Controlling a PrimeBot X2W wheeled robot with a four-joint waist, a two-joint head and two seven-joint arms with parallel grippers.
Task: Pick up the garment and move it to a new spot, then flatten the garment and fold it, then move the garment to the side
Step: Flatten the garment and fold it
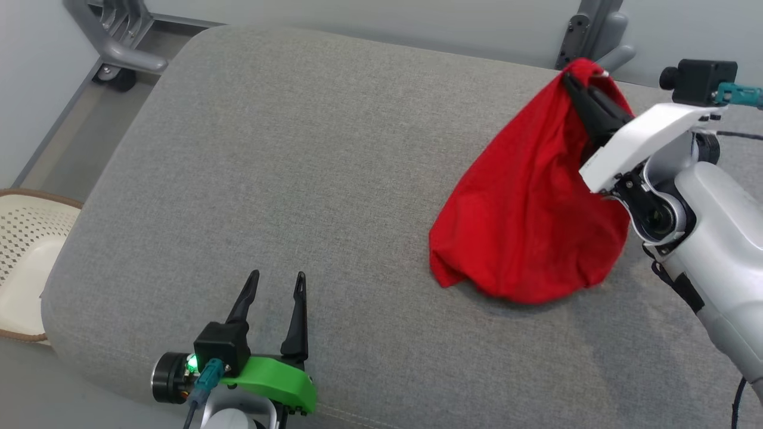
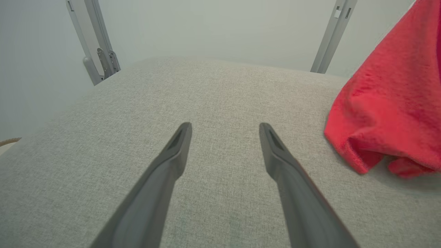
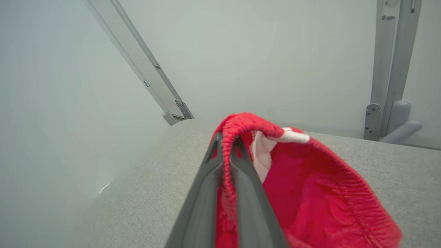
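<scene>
Left edge of the head view: a pale perforated basket (image 1: 27,238) with a brown rim is cut off by the frame, and its contents cannot be made out.

Lower left: the left gripper (image 1: 278,275) sits low over the grey cushion (image 1: 334,149). Its jaws are spread wide, hold nothing, and are well apart from the work. It is judged to be parked clear until a second corner is needed for flattening.

Right of centre: the red garment (image 1: 524,226) hangs in a cone from its top edge, with its lower folds resting on the cushion.

Upper right: the right gripper (image 1: 571,80) has its jaws pressed together on the ribbed hem. They pinch it beside a white label (image 3: 293,136) seen in the right wrist view. A grip at one high point is judged to let the cloth drape free for carrying to a new spot.

The garment is bunched, so its kind, its sleeves and its far side cannot be told. The right arm is cut off at the frame's right edge.
</scene>
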